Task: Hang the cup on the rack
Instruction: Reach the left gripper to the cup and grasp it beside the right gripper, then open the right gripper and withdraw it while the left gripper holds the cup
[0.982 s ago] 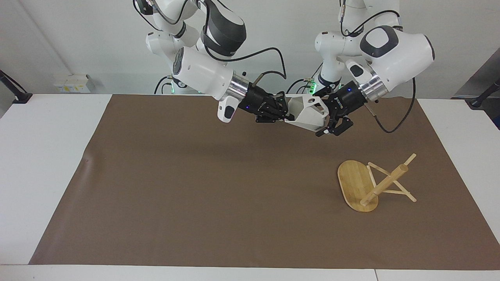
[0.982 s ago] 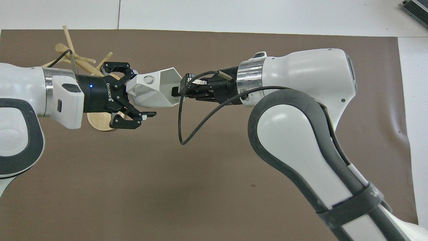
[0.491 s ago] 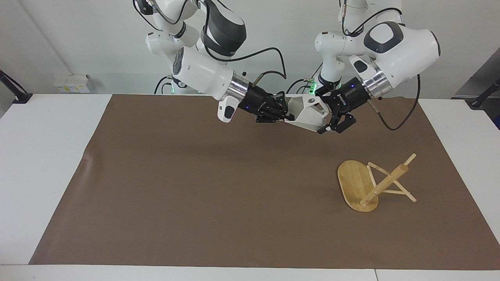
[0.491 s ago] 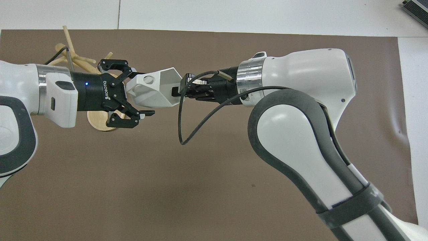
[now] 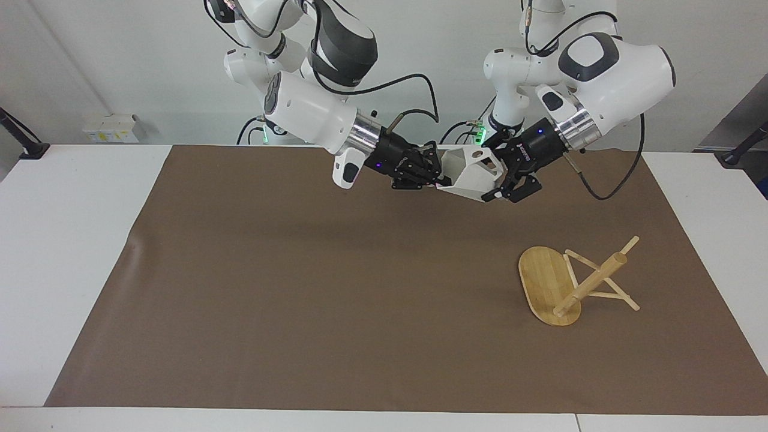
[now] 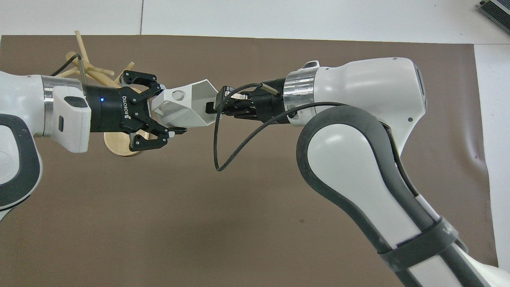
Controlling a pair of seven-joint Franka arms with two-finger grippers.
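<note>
The white faceted cup (image 5: 471,173) (image 6: 187,105) hangs on its side in the air over the brown mat, its pierced tab handle facing up. My right gripper (image 5: 442,174) (image 6: 214,107) is shut on the cup's rim at the open end. At the cup's bottom end my left gripper (image 5: 495,178) (image 6: 167,111) is shut on it, one finger on each side. The bamboo rack (image 5: 591,281) (image 6: 85,67) stands on the mat toward the left arm's end, apart from both grippers. In the overhead view my left arm covers part of its oval base (image 5: 543,287) (image 6: 117,144).
The brown mat (image 5: 300,288) (image 6: 239,223) covers most of the white table (image 5: 66,240). A loose black cable (image 6: 223,151) loops down from my right wrist. Small objects sit at the wall by the right arm's end (image 5: 111,127).
My left gripper has closed from wide open onto the cup's bottom end. The cup and the right gripper have barely moved.
</note>
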